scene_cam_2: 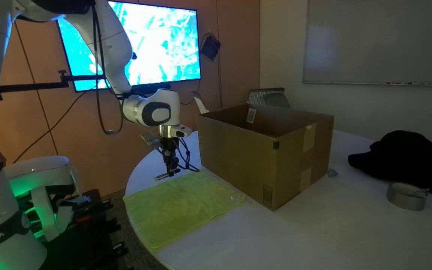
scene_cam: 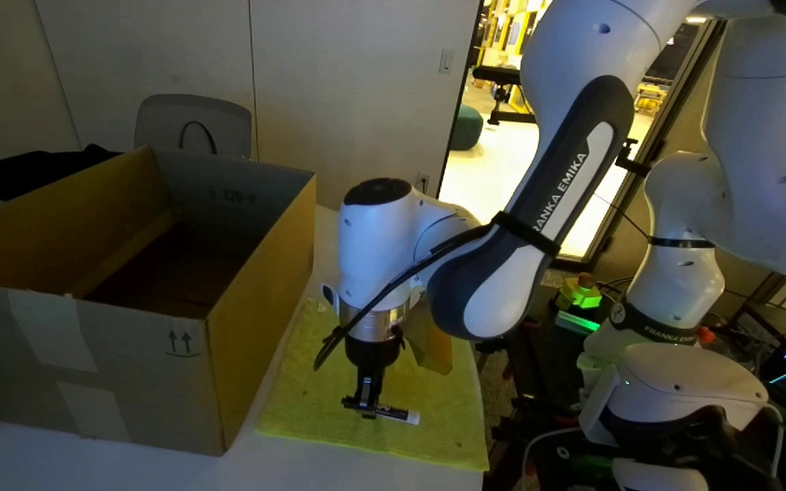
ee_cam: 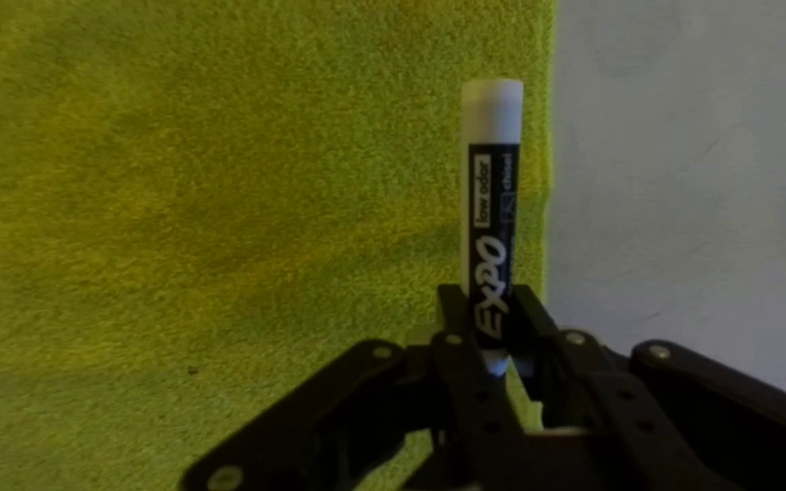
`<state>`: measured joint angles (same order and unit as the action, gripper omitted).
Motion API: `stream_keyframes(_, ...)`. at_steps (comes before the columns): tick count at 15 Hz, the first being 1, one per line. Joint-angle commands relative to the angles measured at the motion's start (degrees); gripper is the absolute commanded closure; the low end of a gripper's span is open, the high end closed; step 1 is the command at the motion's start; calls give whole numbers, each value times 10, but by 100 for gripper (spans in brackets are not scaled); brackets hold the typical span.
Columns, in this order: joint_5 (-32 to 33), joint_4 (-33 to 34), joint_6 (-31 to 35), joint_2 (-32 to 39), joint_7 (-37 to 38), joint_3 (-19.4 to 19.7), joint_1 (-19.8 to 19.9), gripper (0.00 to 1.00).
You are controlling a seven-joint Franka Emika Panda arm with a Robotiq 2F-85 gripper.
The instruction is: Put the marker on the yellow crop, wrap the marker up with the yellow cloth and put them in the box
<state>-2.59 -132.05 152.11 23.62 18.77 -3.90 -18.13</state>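
Note:
The marker is white with a black label and shows in the wrist view [ee_cam: 492,184] and in both exterior views [scene_cam: 400,414] [scene_cam_2: 161,176]. My gripper [ee_cam: 490,303] is shut on the marker and points down, also in both exterior views [scene_cam: 368,408] [scene_cam_2: 172,173]. The marker lies level, its white end sticking out past the fingers. It hangs above the yellow cloth near one edge. The yellow cloth [scene_cam: 311,402] lies spread flat on the table, also in an exterior view [scene_cam_2: 182,206]. The open cardboard box [scene_cam: 263,320] stands beside the cloth, also in an exterior view [scene_cam_2: 238,161].
The box's tall walls rise right next to the cloth on the white table [scene_cam_2: 313,232]. A roll of tape [scene_cam_2: 406,197] and a black cloth-like item [scene_cam_2: 407,161] lie beyond the box. Chairs [scene_cam: 192,123] stand behind the table.

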Motion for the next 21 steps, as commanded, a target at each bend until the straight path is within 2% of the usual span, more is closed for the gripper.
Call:
stream_keyframes(1,20,-18,14,-9,39,26,3,93)
stream_keyframes(8,66,-10,26,13,69,88,6,93)
stream_keyframes(15,89,16,15,56,58,105,15,91)
stream_keyframes(16,87,18,16,60,55,104,16,77)
stream_keyframes(17,85,18,18,62,54,102,17,53)
stream_keyframes(19,87,18,16,61,60,105,10,51)
stream_keyframes(21,93,11,18,47,66,110,4,37)
